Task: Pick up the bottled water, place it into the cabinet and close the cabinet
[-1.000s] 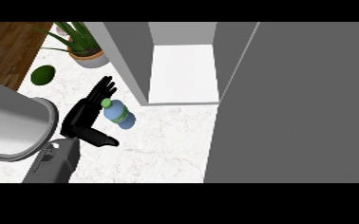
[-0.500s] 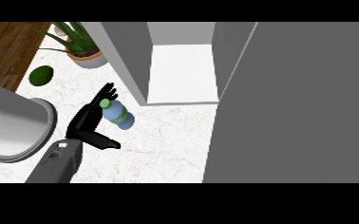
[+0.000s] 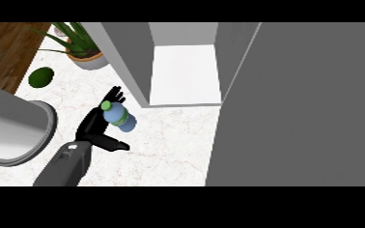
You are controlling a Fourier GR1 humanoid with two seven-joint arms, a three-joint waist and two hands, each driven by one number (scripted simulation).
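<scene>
The bottled water (image 3: 119,118), pale blue with a green cap, stands on the white marble counter (image 3: 171,140) just left of the open cabinet. My left hand (image 3: 91,125) lies against the bottle's left side. Its fingers are straight and point up past the cap, and the thumb sticks out to the lower right, below the bottle. Nothing is curled round the bottle. The cabinet's white shelf (image 3: 184,75) shows between grey walls, and its wide grey door (image 3: 299,106) stands swung open at the right. My right hand does not show.
A potted plant (image 3: 82,53) stands at the back left, with a dark green round fruit (image 3: 41,77) in front of it. A grey round basin (image 3: 21,135) fills the left edge. Brown wood (image 3: 18,48) borders the counter at the top left.
My left forearm has shifted a little to the right, and the fingers have stretched further up along the bottle. The bottle has stayed in place.
</scene>
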